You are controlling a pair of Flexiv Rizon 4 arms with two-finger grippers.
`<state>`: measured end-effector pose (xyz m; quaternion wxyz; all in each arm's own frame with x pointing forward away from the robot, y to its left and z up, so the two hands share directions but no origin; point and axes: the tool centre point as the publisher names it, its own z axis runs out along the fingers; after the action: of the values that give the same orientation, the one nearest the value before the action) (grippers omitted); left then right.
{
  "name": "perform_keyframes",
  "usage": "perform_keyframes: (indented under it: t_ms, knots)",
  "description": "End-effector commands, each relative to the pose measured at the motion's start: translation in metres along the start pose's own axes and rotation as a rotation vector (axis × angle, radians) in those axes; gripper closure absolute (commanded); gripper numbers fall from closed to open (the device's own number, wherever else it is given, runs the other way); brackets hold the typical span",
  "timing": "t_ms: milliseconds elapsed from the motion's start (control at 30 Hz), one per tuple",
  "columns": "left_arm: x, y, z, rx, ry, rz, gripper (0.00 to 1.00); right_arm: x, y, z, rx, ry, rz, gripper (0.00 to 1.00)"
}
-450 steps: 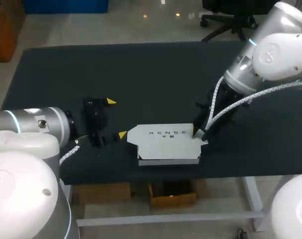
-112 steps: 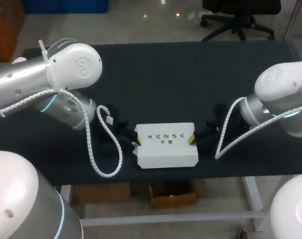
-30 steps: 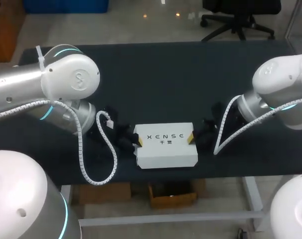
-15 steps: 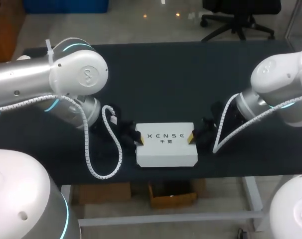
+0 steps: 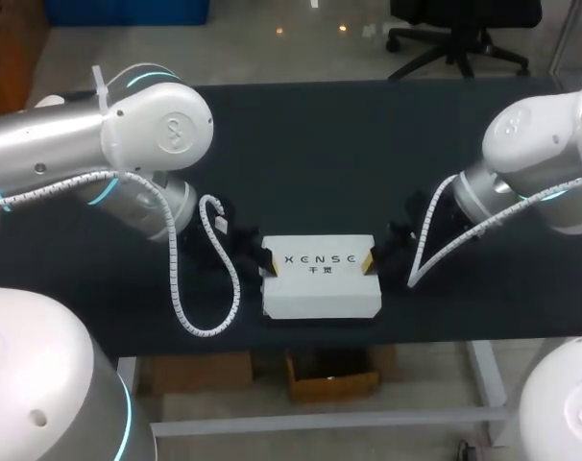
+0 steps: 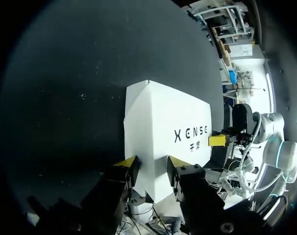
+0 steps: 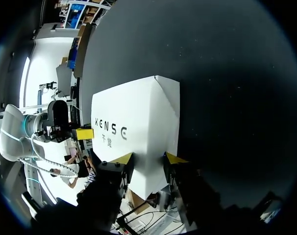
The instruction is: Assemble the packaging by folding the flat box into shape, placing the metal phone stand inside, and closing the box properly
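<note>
Seen from above: a closed white box [image 5: 322,276] lies on the dark surface [image 5: 301,144] toward 6 o'clock (printed side up). The left hand [image 5: 267,260] is at its 9 o'clock end, the right hand [image 5: 369,261] at 3 o'clock.

Left wrist: yellow fingertips narrowly parted, pinching the box's end.

Right wrist: same grip.

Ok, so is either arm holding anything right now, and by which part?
Both hold the white box, which sits closed on the table: the left pincer grips its left end, the right pincer its right end.
</note>
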<state>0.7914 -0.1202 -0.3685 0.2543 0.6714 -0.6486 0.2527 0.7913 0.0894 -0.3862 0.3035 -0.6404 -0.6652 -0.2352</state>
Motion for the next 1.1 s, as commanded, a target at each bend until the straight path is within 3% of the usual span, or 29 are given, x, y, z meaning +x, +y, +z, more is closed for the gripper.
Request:
perform_keyframes:
  t_ms: [33, 333, 1100]
  knots:
    - [0.005, -0.004, 0.001, -0.015, 0.002, -0.003, 0.62, 0.005, 0.003, 0.001, 0.013, -0.001, 0.003, 0.64]
    - [0.005, -0.006, -0.002, -0.026, 0.001, -0.019, 0.61, 0.008, 0.005, 0.000, 0.013, -0.016, 0.018, 0.57]
    - [0.006, -0.009, -0.008, -0.054, -0.009, -0.058, 0.59, 0.019, 0.003, -0.004, 0.016, -0.050, 0.053, 0.58]
